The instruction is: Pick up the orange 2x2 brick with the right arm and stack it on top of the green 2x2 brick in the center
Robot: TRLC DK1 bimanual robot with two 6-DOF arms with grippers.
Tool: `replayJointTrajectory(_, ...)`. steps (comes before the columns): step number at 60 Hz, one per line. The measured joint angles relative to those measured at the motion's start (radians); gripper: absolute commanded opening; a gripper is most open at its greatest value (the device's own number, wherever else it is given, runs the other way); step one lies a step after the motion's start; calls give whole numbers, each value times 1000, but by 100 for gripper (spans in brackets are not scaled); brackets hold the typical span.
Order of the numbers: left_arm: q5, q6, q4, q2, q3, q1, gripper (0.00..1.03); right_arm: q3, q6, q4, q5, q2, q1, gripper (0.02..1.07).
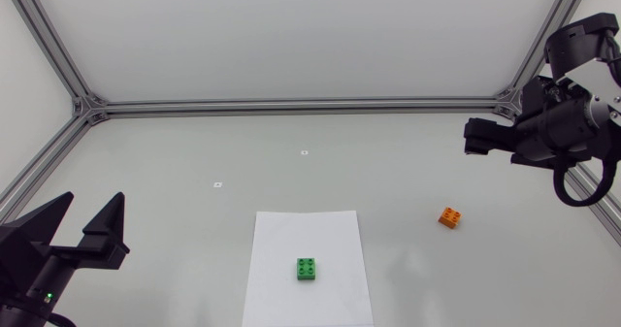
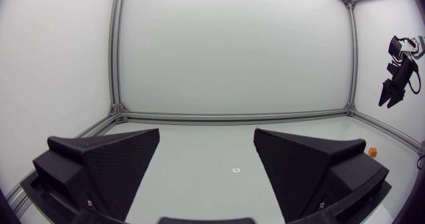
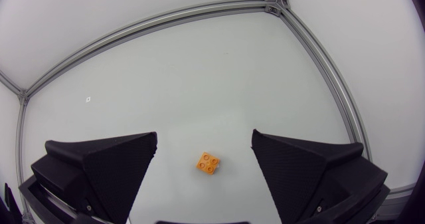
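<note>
Left gripper sits at the near left corner, fingers spread, holding nothing. Green brick stands studs up on the white sheet, centre, toward its near edge. Orange brick, square and studs up, slightly skewed, lies on the table well right of the sheet. Right gripper hangs above it, farther back, fingers spread

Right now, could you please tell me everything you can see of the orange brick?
The orange brick is a plastic-looking 2x2 block with four round studs facing up. It sits flat on the table, right of the white sheet and apart from it. Only the table touches it.
</note>
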Motion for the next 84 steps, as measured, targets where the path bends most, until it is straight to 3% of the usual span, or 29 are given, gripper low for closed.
replayJointTrajectory(32,0,0,0,0,0,0,99,168,198,-320,-2,193,3,103)
replayJointTrajectory(57,0,0,0,0,0,0,99,248,373,-483,-106,307,35,103)
replayJointTrajectory(84,0,0,0,0,0,0,99,258,399,-399,-113,410,0,103)
